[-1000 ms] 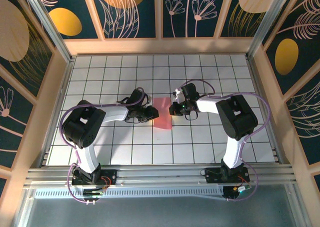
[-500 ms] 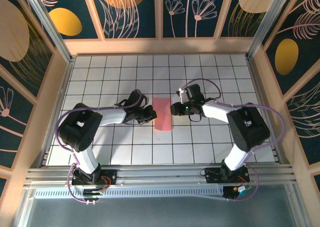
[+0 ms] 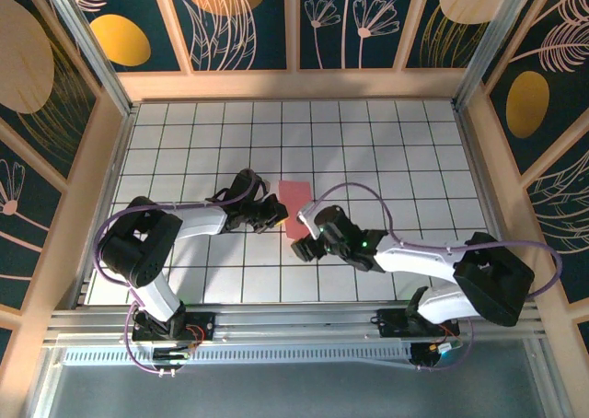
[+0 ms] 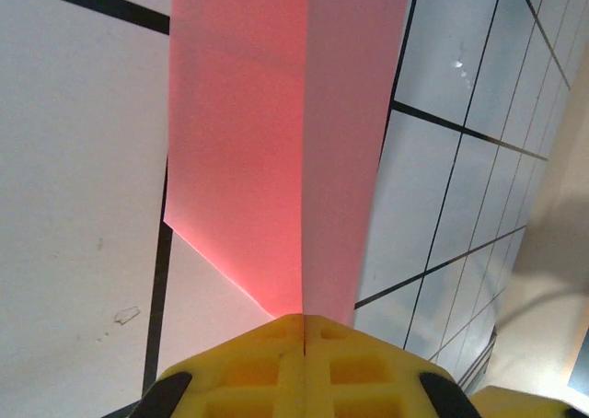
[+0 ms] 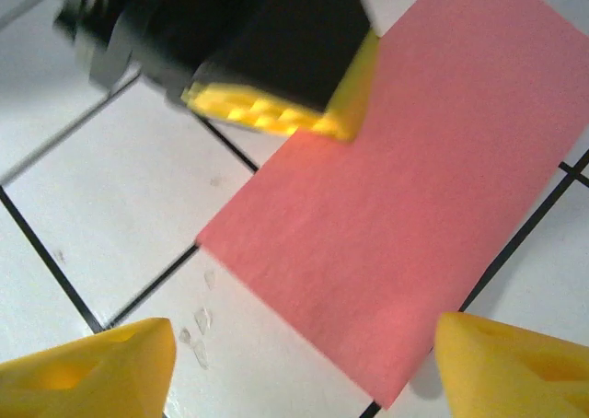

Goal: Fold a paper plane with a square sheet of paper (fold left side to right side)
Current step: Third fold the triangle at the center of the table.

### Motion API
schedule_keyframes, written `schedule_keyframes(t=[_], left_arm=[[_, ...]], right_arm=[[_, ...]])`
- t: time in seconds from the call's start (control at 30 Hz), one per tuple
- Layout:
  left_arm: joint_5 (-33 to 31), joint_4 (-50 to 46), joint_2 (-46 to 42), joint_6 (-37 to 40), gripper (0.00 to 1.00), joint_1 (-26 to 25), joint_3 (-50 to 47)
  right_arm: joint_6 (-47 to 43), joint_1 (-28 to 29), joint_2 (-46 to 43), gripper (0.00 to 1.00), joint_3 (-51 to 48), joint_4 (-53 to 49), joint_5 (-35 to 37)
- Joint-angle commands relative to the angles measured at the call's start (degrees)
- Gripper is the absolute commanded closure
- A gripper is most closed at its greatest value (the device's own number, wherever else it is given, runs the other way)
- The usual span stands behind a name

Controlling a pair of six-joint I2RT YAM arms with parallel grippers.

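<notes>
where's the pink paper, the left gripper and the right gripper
pink paper [image 3: 296,203], top view, middle of the folded sheet
left gripper [image 4: 304,324], left wrist view, where its shut yellow tips meet on the crease
right gripper [image 5: 299,358], right wrist view, midway between its open jaws

the left arm rises from its base at 7 o'clock in the top view, with its elbow bent out toward 9 o'clock and its forearm running toward 3 o'clock. the left gripper [image 3: 272,214] points to 3 o'clock near the centre, its yellow pads [image 4: 262,367] pressed flat together on the edge of the sheet of paper [image 3: 296,200]. the right arm stretches low from 5 o'clock toward 10 o'clock. the right gripper [image 3: 306,240] sits just at 4 o'clock of the left one, its fingers [image 5: 92,367] spread wide apart.
</notes>
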Motion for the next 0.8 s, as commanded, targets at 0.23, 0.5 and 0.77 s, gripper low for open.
schedule_keyframes(t=[0.23,0.5,0.77], left_arm=[[1.76,-0.58,0.07,-2.27,0.98,-0.40,1.20],[1.56,-1.20,0.09,-1.86,0.98,-0.56,1.08],[1.28,-1.82,0.14,-1.43,0.97,-0.56,1.34]], right_arm=[[-10.12,5.41,6.35,0.18,-0.07,9.15,15.72],[-14.67,5.24,11.83,0.21,3.87,13.51,16.32],[-14.23,5.13,13.04,0.39,5.68,11.65,14.57]])
